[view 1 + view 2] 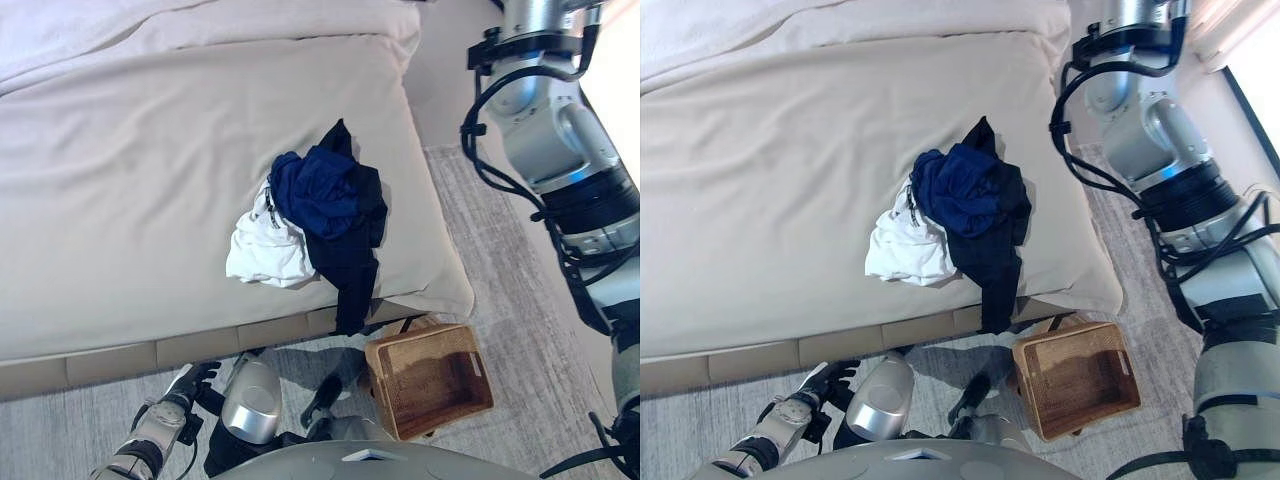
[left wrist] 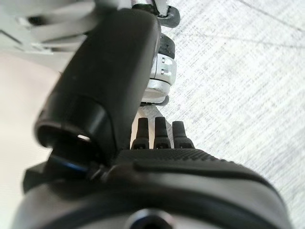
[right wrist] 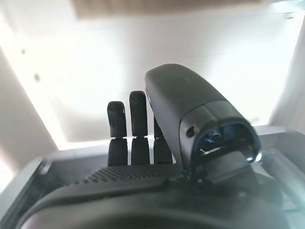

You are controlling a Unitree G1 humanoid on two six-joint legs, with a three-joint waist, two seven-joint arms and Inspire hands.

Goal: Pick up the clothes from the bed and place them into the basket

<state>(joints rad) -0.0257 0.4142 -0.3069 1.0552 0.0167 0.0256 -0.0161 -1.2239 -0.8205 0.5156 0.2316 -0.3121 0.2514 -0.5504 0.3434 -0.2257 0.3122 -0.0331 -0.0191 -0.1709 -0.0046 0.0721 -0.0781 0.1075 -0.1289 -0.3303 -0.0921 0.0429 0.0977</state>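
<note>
The clothes [image 1: 318, 215] lie heaped on the bed [image 1: 120, 180] near its foot edge, one dark piece trailing over that edge; the basket [image 1: 428, 379] stands on the floor just below.

Left hand [image 2: 159, 138] and right hand [image 3: 136, 138] both show straight, empty fingers, well clear of the heap. For a sound pickup, a hand should descend on the heap's centre and gather several layers before lifting.

A crumpled heap of clothes [image 1: 315, 215] lies near the foot edge of the bed [image 1: 130, 200]: a white piece, a blue piece on top, and a black piece trailing over the bed's edge. The woven brown basket [image 1: 430, 380] sits open and upright on the floor just below that edge, apart from the heap.
</note>
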